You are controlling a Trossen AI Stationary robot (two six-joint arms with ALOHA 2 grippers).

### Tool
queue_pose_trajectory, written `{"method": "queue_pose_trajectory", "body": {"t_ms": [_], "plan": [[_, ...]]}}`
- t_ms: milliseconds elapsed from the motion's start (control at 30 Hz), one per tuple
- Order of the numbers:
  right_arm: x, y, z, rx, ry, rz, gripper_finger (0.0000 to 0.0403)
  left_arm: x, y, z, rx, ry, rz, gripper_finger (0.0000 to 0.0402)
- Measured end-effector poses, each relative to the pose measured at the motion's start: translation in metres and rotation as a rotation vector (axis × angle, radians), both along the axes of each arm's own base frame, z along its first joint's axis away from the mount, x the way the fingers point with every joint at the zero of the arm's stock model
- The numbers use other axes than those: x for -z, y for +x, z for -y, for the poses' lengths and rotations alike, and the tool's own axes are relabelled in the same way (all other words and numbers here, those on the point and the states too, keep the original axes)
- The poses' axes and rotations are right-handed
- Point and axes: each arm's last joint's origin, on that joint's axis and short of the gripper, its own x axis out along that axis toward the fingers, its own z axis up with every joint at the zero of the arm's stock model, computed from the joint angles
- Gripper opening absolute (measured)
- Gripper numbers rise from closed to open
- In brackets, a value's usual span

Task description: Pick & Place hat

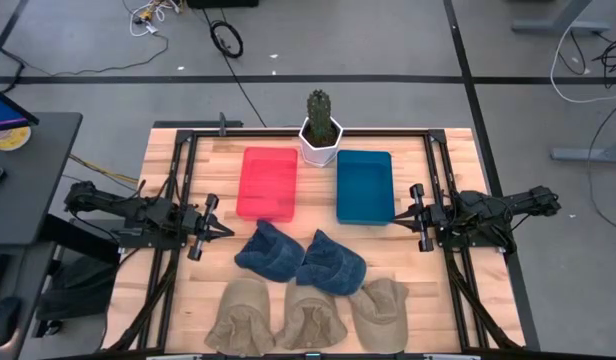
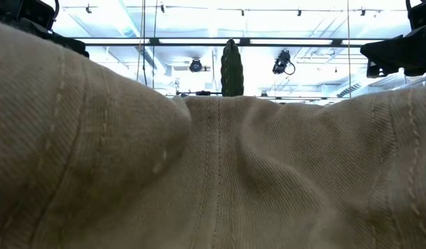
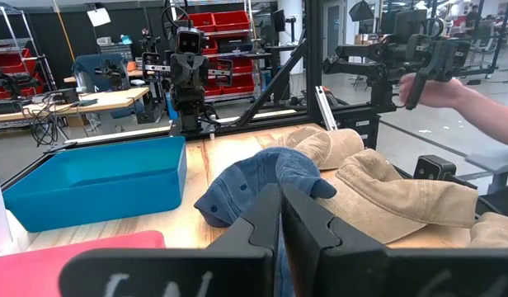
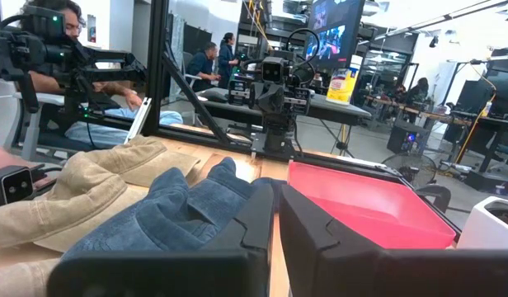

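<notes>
Two blue hats (image 1: 268, 250) (image 1: 331, 262) lie on the wooden table in front of a red bin (image 1: 269, 183) and a blue bin (image 1: 365, 186). Three tan hats (image 1: 245, 315) (image 1: 311, 318) (image 1: 380, 310) sit in a row along the near edge. My left gripper (image 1: 216, 229) (image 3: 280, 191) hovers shut at the table's left side, left of the blue hats. My right gripper (image 1: 412, 214) (image 4: 275, 188) hovers shut at the right side, beside the blue bin. In the left wrist view a blue hat (image 3: 262, 177) lies straight ahead; in the right wrist view another blue hat (image 4: 171, 214) does.
A cactus in a white pot (image 1: 320, 130) stands at the far edge between the bins. A tan hat (image 2: 213, 173) fills the low view, with the cactus top (image 2: 231, 69) above it. A person's arm (image 3: 477, 99) shows beyond the table's near side.
</notes>
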Motion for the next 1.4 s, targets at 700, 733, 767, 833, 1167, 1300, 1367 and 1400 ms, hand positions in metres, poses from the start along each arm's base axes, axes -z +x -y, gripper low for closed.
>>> {"method": "queue_pose_trajectory", "body": {"t_ms": [700,733,767,833,1167,1300,1367,1400], "plan": [[-0.052,-0.018,0.004,-0.113,0.436,0.523,0.0025,0.000,0.000,0.000,0.000,0.000,0.000,0.0021],[-0.055,-0.020,0.004,-0.123,0.451,0.560,0.0025,0.000,0.000,0.000,0.000,0.000,0.000,0.0021],[-0.059,-0.023,0.005,-0.135,0.467,0.609,0.0025,0.000,0.000,0.000,0.000,0.000,0.000,0.0021],[-0.065,-0.030,0.006,-0.153,0.485,0.701,0.0025,0.000,0.000,0.000,0.000,0.000,0.000,0.0021],[-0.090,-0.078,0.017,-0.142,0.440,1.295,0.0025,0.000,0.000,0.000,0.000,0.000,0.000,0.0021],[-0.102,-0.096,0.020,-0.063,0.348,1.470,0.0025,0.000,0.000,0.000,0.000,0.000,0.000,0.0021],[-0.115,-0.106,0.021,-0.050,0.268,1.536,0.0025,0.000,0.000,0.000,0.000,0.000,0.000,0.0021],[-0.122,-0.110,0.020,-0.051,0.222,1.561,0.0025,0.000,0.000,0.000,0.000,0.000,0.000,0.0021]]}}
